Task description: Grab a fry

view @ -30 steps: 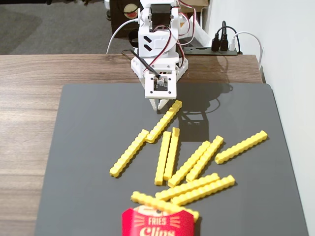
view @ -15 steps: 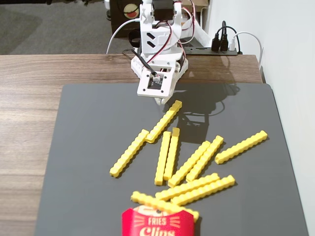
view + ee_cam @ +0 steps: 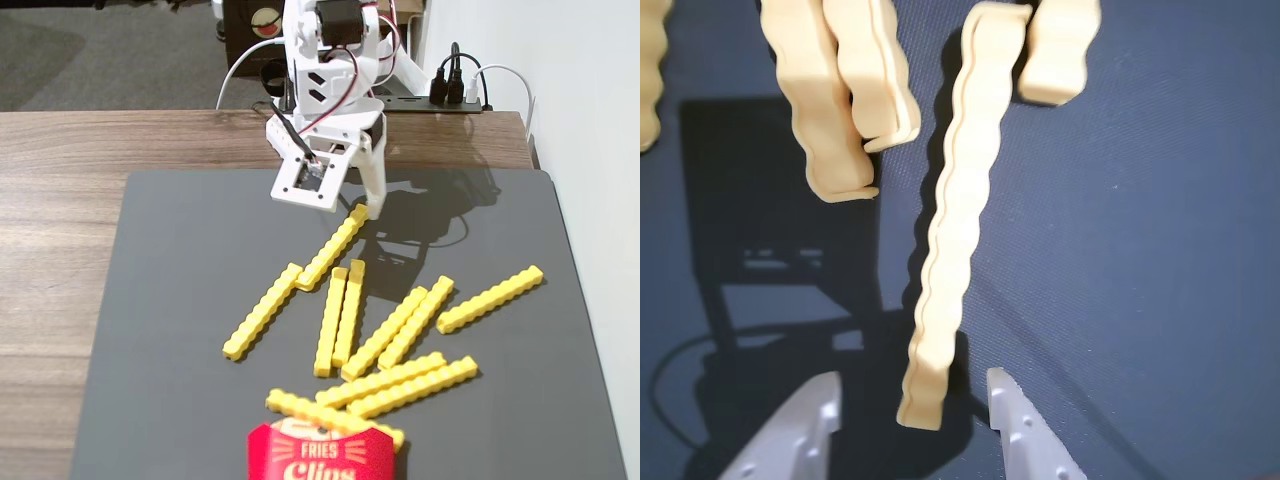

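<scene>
The white two-finger gripper [image 3: 345,195] is seen lowered over the far end of the dark grey mat [image 3: 180,300], which is laid on a wood-grain table [image 3: 60,180]. Its fingers are spread, and nothing is pinched between them. In the wrist view the two pale fingertips [image 3: 1015,405] are shown on either side of the near end of a long, thin, bright-yellow plastic fry with a bumpy edge [image 3: 955,230], with a gap left on each side, so the fry is straddled but not touched. In the fixed view that same fry [image 3: 332,247] is found lying flat on the mat, running diagonally, its upper end just beside the gripper's fingers. Its lower end is met by another yellow fry [image 3: 262,311] slanting down to the left. More identical yellow fries [image 3: 400,322] are scattered nearer the camera, and one [image 3: 490,299] lies apart toward the right in the fixed view. At the bottom edge, a red carton lettered "FRIES" [image 3: 320,455] is partly cut off, with a yellow stick resting across its top.
</scene>
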You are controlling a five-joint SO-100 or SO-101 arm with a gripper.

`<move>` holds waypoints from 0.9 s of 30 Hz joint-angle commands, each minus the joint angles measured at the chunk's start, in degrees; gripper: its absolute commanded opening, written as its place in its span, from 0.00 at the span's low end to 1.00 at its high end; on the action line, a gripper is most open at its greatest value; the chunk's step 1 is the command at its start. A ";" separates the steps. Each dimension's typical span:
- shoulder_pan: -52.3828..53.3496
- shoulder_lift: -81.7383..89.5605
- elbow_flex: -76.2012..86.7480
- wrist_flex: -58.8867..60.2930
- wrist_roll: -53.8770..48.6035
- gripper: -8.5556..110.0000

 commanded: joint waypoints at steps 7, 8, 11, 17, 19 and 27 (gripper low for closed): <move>-2.64 -9.58 -2.72 -6.15 0.70 0.26; -2.90 -10.46 -2.90 -6.77 0.53 0.26; -3.16 -11.69 -3.16 -7.91 0.35 0.26; -3.25 -12.83 -3.25 -8.79 -0.70 0.24; -3.25 -12.83 -3.16 -8.96 -0.88 0.22; -3.25 -12.83 -2.64 -9.32 -1.14 0.20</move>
